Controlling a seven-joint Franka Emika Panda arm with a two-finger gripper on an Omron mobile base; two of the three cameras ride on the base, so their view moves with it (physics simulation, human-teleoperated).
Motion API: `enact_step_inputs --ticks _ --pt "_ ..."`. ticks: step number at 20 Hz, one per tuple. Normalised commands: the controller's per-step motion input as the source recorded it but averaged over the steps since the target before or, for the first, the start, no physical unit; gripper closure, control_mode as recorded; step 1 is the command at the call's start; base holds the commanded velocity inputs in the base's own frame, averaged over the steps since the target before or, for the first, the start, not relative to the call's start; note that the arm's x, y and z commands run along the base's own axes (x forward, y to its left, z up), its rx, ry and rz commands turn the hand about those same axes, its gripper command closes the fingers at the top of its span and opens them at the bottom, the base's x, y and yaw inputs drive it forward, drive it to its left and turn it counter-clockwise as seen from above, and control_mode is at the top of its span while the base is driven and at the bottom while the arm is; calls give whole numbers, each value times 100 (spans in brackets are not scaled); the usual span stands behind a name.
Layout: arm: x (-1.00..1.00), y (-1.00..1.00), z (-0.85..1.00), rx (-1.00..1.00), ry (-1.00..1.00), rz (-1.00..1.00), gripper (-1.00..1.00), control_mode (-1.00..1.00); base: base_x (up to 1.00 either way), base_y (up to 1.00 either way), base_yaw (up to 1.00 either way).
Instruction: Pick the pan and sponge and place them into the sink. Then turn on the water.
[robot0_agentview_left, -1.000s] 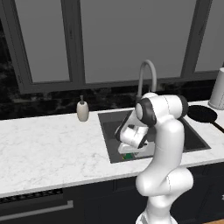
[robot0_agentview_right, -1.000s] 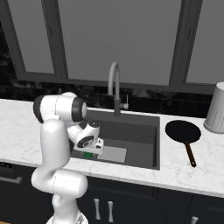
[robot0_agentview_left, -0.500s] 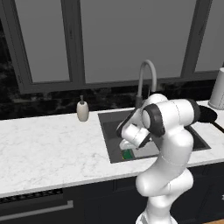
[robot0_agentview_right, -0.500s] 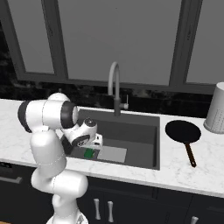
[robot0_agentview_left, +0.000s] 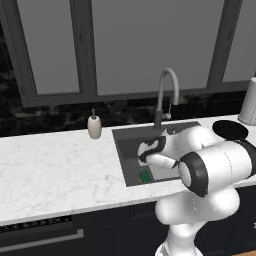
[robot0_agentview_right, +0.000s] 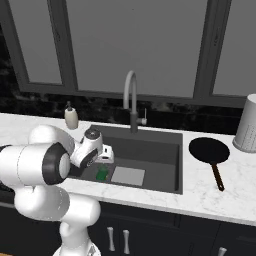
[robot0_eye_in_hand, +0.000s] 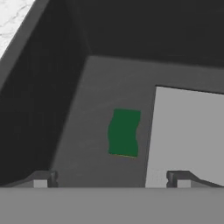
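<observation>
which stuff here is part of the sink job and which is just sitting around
Part of the job: sponge on the sink floor; pan on the counter right of it; faucet; open gripper above the sponge.
Sitting around: soap dispenser; grey canister.

The sponge (robot0_eye_in_hand: 124, 132) lies in the sink (robot0_agentview_right: 165, 150), the pan (robot0_agentview_right: 209, 150) on the counter (robot0_agentview_right: 235, 180) to its right.

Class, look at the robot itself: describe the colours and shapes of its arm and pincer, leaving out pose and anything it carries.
The arm is glossy white, built of rounded, bulbous segments joined by dark grey ring-shaped joints. It ends in a compact white hand with dark detailing near the wrist. The pincer has two small dark grey fingertips, blocky with lighter square pads. No cables or markings are visible.
</observation>
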Motion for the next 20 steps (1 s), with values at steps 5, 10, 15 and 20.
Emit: enact_step_inputs --ticks 5,10,15,20 --pt "0 0 100 -10 4 0 -100 -100 0 0 0" --pt "0 0 100 -3 7 0 -100 -100 0 0 0" --pt "-38 -3 68 -3 5 -1 -100 -100 0 0 0" --pt "-67 -23 47 2 -1 -7 -100 -100 0 0 0"
